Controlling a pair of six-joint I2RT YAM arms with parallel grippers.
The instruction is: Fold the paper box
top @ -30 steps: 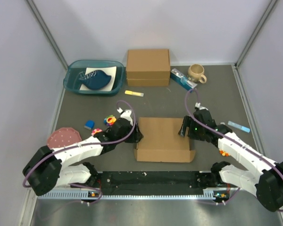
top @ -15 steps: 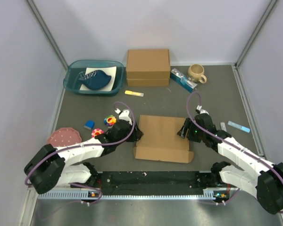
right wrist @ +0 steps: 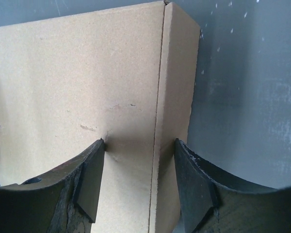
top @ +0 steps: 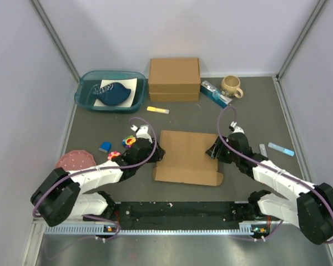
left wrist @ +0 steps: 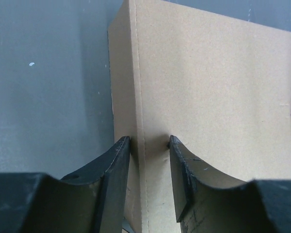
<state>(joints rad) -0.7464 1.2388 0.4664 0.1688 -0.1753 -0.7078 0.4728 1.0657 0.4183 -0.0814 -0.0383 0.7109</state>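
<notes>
Fingers of my left gripper (left wrist: 146, 141) are pinched over the left fold of the plain brown corrugated paper box (top: 188, 156), one tip on the side wall, one on the top panel. Fingers of my right gripper (right wrist: 139, 143) straddle the right fold the same way, though whether they bite I cannot tell. The box lies mid-table between my arms, slightly skewed, on the dark grey table mat (top: 250, 116). I'd call it well along: top panel flat, both side walls turned down, a shallow box already. A small tab (top: 220, 178) pokes out at the near right corner, so tucking and squaring look left. Well apart at the far side sit a thicker ready-made brown cardboard box (top: 174, 78) and a teal plastic tray (top: 86, 94). Then a pink round disc (top: 75, 162), a beige mug (top: 231, 86), a blue-and-white packet (top: 215, 92) and a yellow marker (top: 157, 110). Small colourful toys (top: 130, 141) just beside my left wrist are the closest clutter; none touches the box.
</notes>
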